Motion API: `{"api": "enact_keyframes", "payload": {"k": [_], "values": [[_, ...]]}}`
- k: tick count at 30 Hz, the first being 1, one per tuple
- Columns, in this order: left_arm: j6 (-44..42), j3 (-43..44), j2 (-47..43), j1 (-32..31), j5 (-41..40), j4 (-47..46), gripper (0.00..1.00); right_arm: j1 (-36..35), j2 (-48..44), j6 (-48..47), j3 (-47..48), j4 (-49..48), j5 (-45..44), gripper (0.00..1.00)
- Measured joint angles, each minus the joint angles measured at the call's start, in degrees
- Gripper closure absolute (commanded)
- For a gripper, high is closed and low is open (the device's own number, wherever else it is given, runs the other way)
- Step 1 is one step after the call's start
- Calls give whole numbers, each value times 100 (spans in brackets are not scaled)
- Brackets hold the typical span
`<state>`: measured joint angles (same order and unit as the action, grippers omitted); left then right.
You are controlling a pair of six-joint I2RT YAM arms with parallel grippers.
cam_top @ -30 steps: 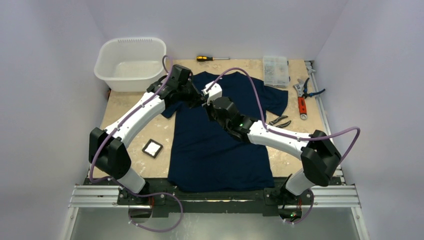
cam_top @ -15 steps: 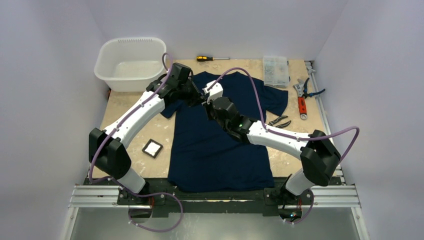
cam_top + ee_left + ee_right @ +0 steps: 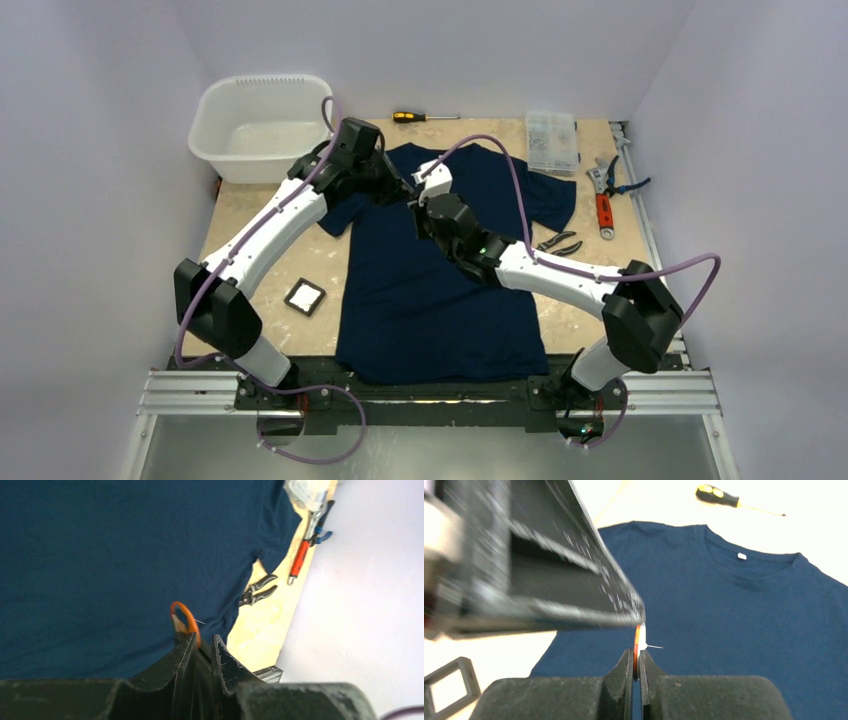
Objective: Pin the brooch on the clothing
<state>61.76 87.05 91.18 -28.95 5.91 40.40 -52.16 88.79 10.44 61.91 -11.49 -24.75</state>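
Right claw [image 3: 638,661] pinched shut; left claw [image 3: 203,643] tip-to-tip.

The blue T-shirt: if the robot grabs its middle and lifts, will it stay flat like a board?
Probably not. The T-shirt lies thin and limp, with soft creases in the cloth, so it would likely droop around the pinch. Spread that thin on the table, it looks light. Pushed, it would probably bunch up rather than slide whole.

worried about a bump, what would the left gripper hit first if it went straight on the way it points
Probably the shirt: past the brooch at the tips of the left gripper, the left wrist view shows only dark cloth ahead. How far off it lies is unclear.
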Motion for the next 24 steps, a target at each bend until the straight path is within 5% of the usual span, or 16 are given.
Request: {"api": "enact_keyframes", "payload": {"k": [6, 20, 24], "values": [[-37, 240, -144, 0, -7, -55, 60, 48, -2, 214, -144, 400, -144, 100], [-800, -66, -970, 39, -385, -487, 61, 55, -306, 1082, -164, 826, 66, 100], [-1198, -577, -1718, 247, -570, -704, 53, 188, -673, 1733, -162, 955, 433, 100]]}}
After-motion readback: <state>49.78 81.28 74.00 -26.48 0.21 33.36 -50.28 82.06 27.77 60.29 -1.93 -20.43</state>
